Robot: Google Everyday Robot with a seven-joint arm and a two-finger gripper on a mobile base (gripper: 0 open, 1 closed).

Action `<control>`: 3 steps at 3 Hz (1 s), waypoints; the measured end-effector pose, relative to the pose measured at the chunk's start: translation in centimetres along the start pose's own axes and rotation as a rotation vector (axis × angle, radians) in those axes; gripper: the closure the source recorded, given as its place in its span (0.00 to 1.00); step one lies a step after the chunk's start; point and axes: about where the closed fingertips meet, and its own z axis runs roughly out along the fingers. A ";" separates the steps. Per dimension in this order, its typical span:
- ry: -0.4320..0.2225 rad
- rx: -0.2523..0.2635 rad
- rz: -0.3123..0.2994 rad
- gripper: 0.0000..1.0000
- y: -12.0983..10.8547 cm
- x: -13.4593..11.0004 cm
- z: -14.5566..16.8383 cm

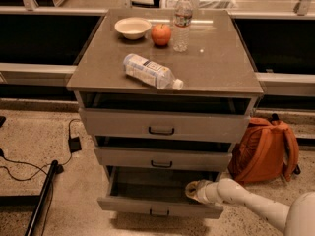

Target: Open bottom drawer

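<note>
The bottom drawer [157, 206] is the lowest of three grey drawers in the cabinet. It is pulled out, its grey box interior shows, and a small dark pull handle [158, 212] sits at the centre of its front. My gripper [193, 190] is at the drawer's right side, just above the front panel's top edge and over the interior. My white arm [251, 204] reaches in from the lower right. The middle drawer [162, 159] and the top drawer [165, 125] stand slightly pulled out above.
On the cabinet top [221, 68] lie a plastic bottle on its side [150, 72], an upright water bottle [181, 21], an apple [161, 34] and a white bowl [132, 27]. An orange backpack [266, 149] leans at the right. Cables [29, 166] lie on the floor at left.
</note>
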 end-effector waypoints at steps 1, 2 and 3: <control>0.007 -0.031 0.045 0.94 -0.9 1.5 1.5; 0.046 -0.084 0.075 1.00 -0.5 3.3 3.7; 0.079 -0.143 0.105 1.00 1.1 5.4 5.3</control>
